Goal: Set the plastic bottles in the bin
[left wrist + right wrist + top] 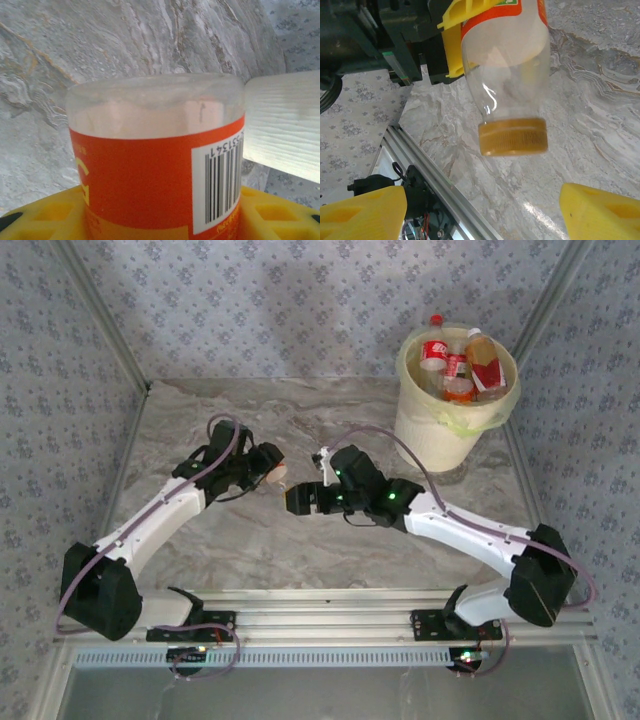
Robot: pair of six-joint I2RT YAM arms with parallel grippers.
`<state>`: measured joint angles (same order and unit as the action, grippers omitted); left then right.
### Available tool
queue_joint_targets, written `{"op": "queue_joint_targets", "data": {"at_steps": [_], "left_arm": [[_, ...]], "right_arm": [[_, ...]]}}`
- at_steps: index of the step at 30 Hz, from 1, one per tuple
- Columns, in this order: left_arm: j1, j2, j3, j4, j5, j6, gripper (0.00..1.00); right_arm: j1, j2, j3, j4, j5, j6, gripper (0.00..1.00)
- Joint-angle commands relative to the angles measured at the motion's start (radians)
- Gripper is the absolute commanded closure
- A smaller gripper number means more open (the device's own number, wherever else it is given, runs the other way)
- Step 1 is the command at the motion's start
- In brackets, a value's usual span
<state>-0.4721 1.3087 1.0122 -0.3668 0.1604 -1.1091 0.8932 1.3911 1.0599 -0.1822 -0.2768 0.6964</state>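
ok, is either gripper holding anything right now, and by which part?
Left gripper holds an orange-labelled bottle by its labelled body, leaving the cap end free. Right gripper is open, holding nothing.

my left end effector (266, 468) gripping a bottle (278, 475) squarely in front of my right end effector (297, 500), right fingers (362, 215) spread with room either side of the cap (513, 136), bare tabletop (300, 410) clear toward the bin (430, 440), its mouth crowded by heaped bottles (458, 365) above the rim
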Motion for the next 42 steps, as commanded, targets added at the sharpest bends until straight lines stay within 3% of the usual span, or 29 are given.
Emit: {"op": "queue_joint_targets", "data": {"at_steps": [1, 13, 24, 31, 42], "left_arm": [[-0.017, -0.022, 0.020, 0.033, 0.025, -0.031, 0.52], [-0.029, -0.016, 0.016, 0.040, 0.092, -0.051, 0.51], [-0.029, -0.028, 0.028, -0.011, 0.066, -0.014, 0.51], [-0.028, -0.005, 0.026, 0.034, 0.128, -0.018, 0.51], [-0.030, 0.020, 0.031, 0.042, 0.165, -0.016, 0.51]], "right_arm": [[0.013, 0.033, 0.047, 0.010, 0.005, 0.008, 0.19], [0.011, 0.105, 0.098, 0.010, 0.014, -0.012, 0.29], [-0.003, 0.108, 0.106, -0.112, 0.095, -0.017, 0.22], [-0.004, 0.140, 0.124, -0.078, -0.017, -0.059, 0.29], [-0.010, 0.142, 0.124, -0.110, 0.019, -0.059, 0.46]]}}
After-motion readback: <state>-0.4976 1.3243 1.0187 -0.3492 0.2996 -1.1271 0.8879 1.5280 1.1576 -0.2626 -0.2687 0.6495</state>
